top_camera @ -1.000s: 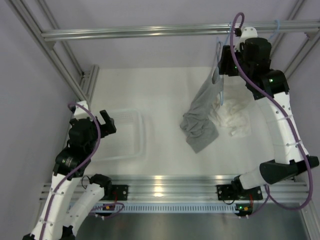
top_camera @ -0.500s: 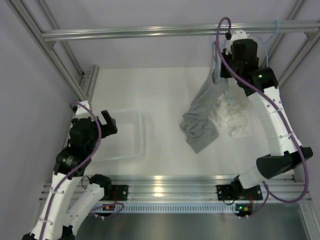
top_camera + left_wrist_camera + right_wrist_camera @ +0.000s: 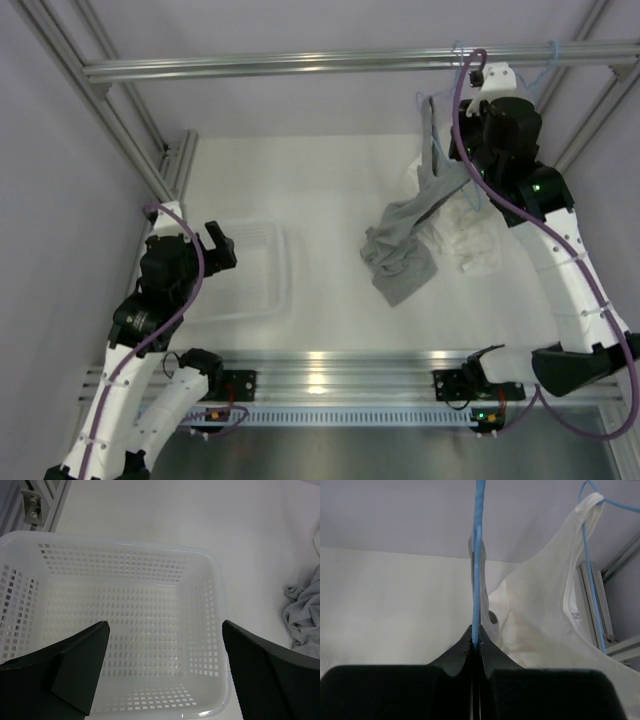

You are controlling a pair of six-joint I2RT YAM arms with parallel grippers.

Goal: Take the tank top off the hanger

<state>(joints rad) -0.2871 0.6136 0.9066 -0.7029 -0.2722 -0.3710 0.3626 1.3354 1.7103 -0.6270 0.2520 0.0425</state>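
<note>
Nearest: right gripper [image 3: 475,642] pinching hanger [image 3: 479,555] wire; tank top [image 3: 404,255] trails below, leftward, onto worktop [image 3: 300,180] (left gripper [image 3: 162,630] spread, far off).

Two hangers [image 3: 477,555] [image 3: 592,580], two garments [image 3: 400,255] [image 3: 472,242], one basket [image 3: 200,625].

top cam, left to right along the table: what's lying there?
Order: basket → grey tank top → white garment. The left gripper overlaps the basket, so it is left out.
</note>
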